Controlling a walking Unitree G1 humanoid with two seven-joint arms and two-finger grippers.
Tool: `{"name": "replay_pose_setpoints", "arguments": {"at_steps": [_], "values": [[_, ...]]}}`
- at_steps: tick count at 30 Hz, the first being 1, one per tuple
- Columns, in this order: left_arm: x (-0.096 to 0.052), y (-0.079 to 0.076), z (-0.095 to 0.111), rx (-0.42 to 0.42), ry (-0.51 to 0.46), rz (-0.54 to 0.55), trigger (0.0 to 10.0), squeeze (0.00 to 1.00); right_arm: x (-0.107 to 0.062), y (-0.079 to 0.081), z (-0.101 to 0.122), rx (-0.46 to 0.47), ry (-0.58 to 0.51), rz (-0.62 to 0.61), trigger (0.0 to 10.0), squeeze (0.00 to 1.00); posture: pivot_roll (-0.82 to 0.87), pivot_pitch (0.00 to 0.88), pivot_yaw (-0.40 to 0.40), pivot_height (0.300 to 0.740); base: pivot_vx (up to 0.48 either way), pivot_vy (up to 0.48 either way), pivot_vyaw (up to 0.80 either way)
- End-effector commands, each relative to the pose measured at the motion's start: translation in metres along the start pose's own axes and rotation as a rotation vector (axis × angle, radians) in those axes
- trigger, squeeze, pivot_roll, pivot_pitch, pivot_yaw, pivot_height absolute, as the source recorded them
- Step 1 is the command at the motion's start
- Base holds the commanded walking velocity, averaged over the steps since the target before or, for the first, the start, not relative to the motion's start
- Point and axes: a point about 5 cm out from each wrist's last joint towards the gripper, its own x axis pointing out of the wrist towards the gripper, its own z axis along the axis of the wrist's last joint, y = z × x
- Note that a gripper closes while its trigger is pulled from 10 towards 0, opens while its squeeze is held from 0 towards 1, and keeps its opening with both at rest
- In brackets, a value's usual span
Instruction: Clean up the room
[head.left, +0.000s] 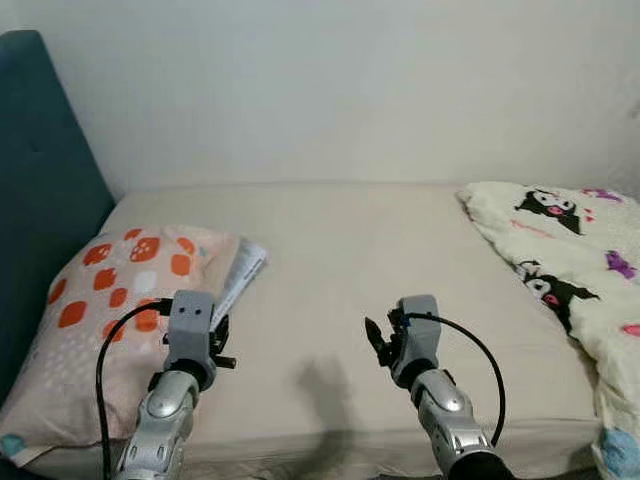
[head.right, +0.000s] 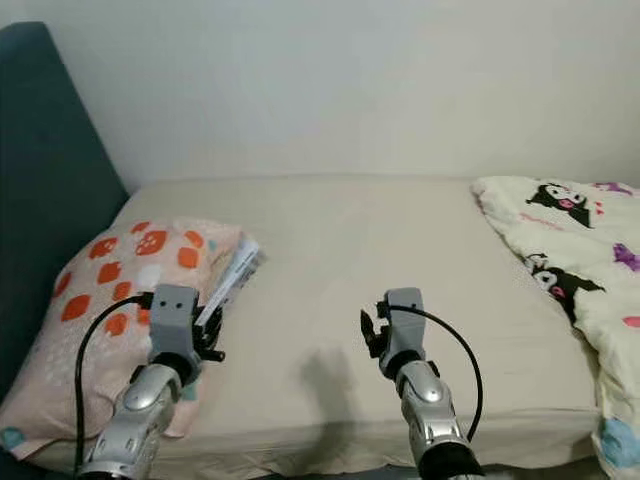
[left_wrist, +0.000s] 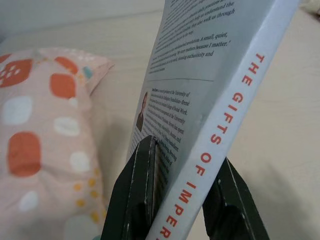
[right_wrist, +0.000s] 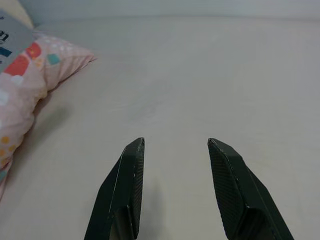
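The left gripper (left_wrist: 182, 200) is clamped on a grey book (left_wrist: 210, 90) with red spine lettering, holding it well above the bed (head.left: 340, 260) beside the pink pillow (head.left: 100, 300) with orange spots. The right gripper (right_wrist: 175, 195) hovers over the bare sheet with its fingers apart, holding nothing. A cream cartoon-print blanket (head.left: 570, 250) lies bunched at the bed's right side.

**Book clamped beside the pillow**

The left gripper (left_wrist: 182, 200) has its two black fingers (left_wrist: 137, 195) closed on a pale grey book (left_wrist: 210, 95), one on each cover. The spine faces the camera, with orange capitals reading "THE GIFTS OF IMPER…". The back cover carries text and a small portrait. Beside it lies a pink pillow (left_wrist: 45, 135) with orange and white patches, on the beige bed (left_wrist: 280, 150).
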Motion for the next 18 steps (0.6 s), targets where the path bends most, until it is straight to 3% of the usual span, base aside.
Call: {"name": "replay_pose_setpoints", "arguments": {"at_steps": [1, 7, 18], "values": [[-0.0002, 0.0042, 0.0007, -0.009, 0.000, 0.021, 10.0, 0.00, -0.0009, -0.0022, -0.0033, 0.013, 0.022, -0.013, 10.0, 0.00, 0.03, 0.121, -0.057, 0.740, 0.000, 0.000, 0.00], [-0.0007, 0.0070, -0.0005, 0.007, 0.006, 0.033, 10.0, 0.00, -0.0018, -0.0011, -0.0055, 0.018, 0.032, -0.007, 10.0, 0.00, 0.03, 0.118, -0.061, 0.740, 0.000, 0.000, 0.00], [-0.0034, 0.0007, -0.0032, -0.017, 0.018, 0.003, 10.0, 0.00, -0.0035, -0.0002, -0.0081, 0.027, 0.040, -0.002, 10.0, 0.00, 0.02, 0.110, -0.060, 0.700, 0.000, 0.000, 0.00]]}}
